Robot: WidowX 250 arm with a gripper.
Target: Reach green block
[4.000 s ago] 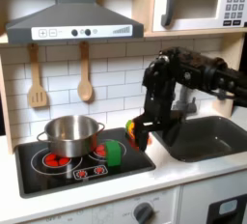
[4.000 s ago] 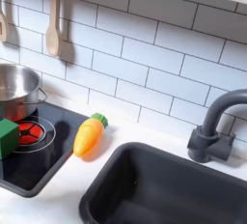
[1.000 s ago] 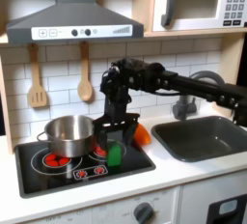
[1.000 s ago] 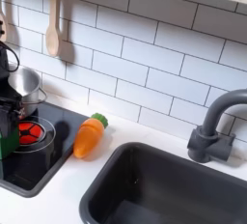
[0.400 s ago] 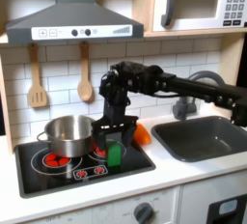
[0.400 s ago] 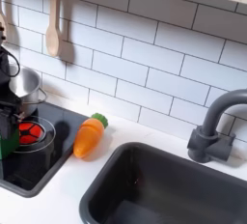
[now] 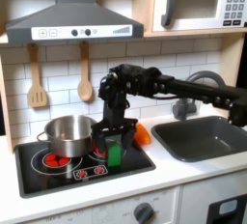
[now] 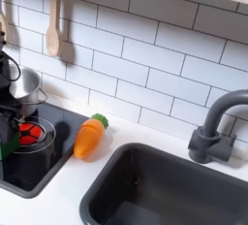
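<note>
**Gripper straddles green block on the toy stove**

Fingers (image 7: 104, 142) hang spread on either side of the green block (image 7: 114, 154), one at its 9 o'clock and one at its 3 o'clock; whether they touch it cannot be told. Largest is the black arm (image 7: 183, 85), reaching in from 3 o'clock in the first exterior view. Next, the black stovetop (image 7: 39, 175) under the block, then the sink. At the block's 9 o'clock stands the steel pot (image 7: 68, 134). At its 2 o'clock lies the orange carrot toy (image 8: 88, 138). The gripper (image 7: 116, 145) points downward.
</note>
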